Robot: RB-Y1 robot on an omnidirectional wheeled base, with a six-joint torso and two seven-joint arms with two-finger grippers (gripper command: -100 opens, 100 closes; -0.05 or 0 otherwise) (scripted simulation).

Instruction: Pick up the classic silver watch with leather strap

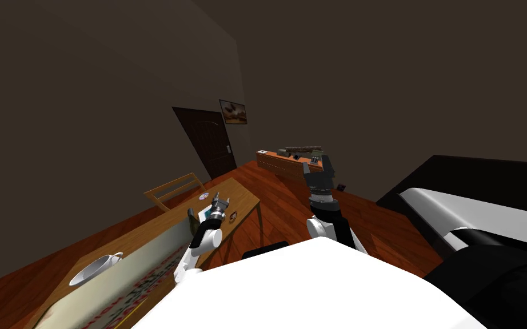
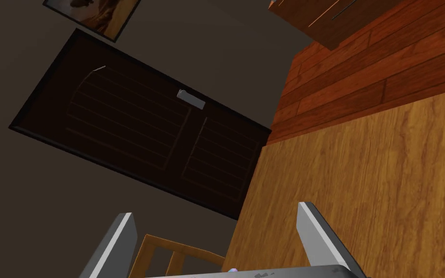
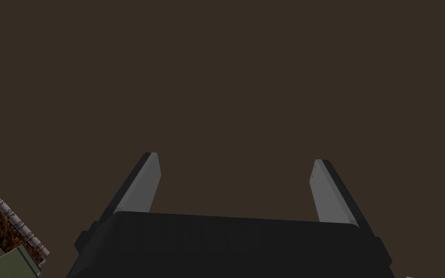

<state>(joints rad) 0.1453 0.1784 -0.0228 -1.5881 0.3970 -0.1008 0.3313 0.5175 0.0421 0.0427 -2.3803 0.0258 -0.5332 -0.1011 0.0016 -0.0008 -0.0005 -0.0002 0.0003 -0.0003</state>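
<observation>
Watch (image 1: 232, 216): most likely the small brown ring lying flat on the far end of the table, close to its right edge. Long wooden table (image 1: 242, 197) on the left, with a pale runner (image 1: 136, 268) laid down its near part. By the far left side, a wooden chair (image 1: 174, 191), pushed in close. On the near end, a white cup (image 1: 94, 268), well apart from the watch. Left gripper (image 1: 220, 201) reached out low over the far end of the table, probably to get close to the watch. Fingers (image 2: 313, 231) spread wide with nothing held, likely so as to fit round the little ring. Between them the table's edge, with the chair, wall and door beyond, so pointed past the watch for now, by the look of it. Watch just beside that gripper, to its right and a bit nearer, not touching. Probably needs a turn down and to the right before any closing. Right gripper (image 1: 316, 163) held up over the red-brown floor (image 1: 291, 211), away from the table, likely to keep out of the way. Also wide open and empty.
</observation>
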